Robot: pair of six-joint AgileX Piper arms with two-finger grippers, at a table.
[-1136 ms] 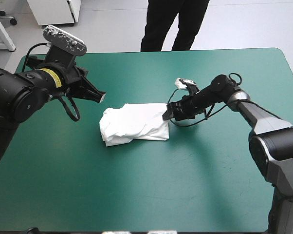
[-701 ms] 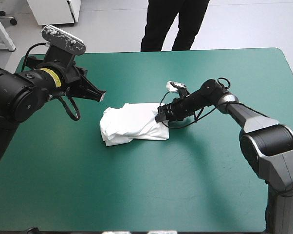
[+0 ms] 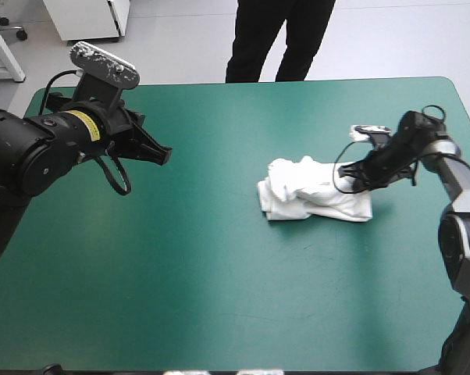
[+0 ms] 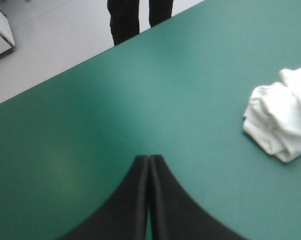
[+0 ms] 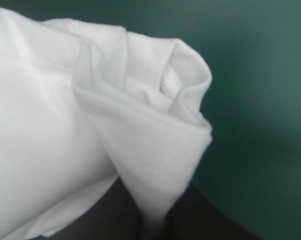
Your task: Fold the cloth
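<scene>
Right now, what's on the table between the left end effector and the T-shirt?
Nothing: only bare teal-green cover separates the left end effector from the T-shirt, clearest in the high view.

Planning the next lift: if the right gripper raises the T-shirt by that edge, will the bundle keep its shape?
Probably not: the T-shirt looks soft, its layers curling loosely, so it would likely sag and unfold. It seems light: the right gripper pinches only one thin fold.
</scene>
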